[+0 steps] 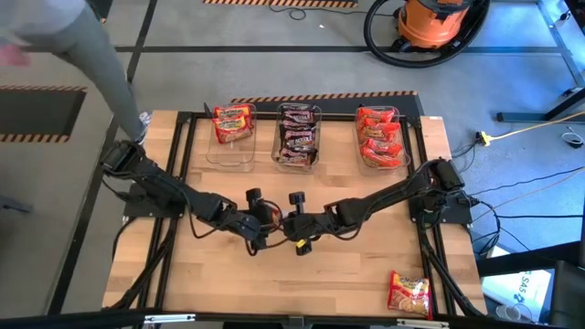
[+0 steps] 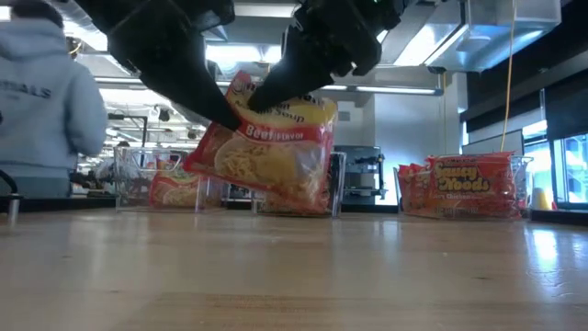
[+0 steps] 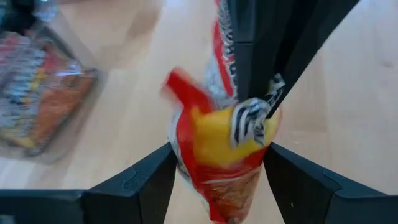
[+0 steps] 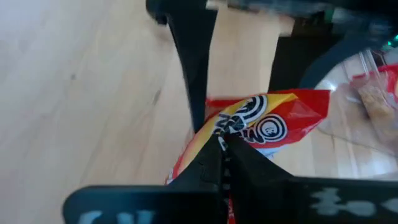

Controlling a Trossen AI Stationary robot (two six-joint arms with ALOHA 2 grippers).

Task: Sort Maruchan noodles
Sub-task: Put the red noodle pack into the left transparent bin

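A red-and-yellow noodle packet marked "Beef Flavor" hangs tilted above mid-table between both grippers. My left gripper and my right gripper meet there, each on the packet's upper part. The left wrist view shows the packet end-on between my left fingers, with the right gripper's fingers coming in from beyond. Another red-orange packet lies flat near the table's near right corner. My left gripper has the packet's crumpled body between its two fingers, one on each side. It comes slanting down from the table's left. The packet is clear of the table. My right gripper is pinched on the packet's sealed end edge, at the printed logo, slanting down from the table's right. The packet hangs tilted below the fingers, lifted clear.
Three clear tubs stand along the far edge: the left with red-orange packets, the middle with dark packets, the right with red packets. A person in grey stands beyond the far left corner. Bare wood lies near the front edge.
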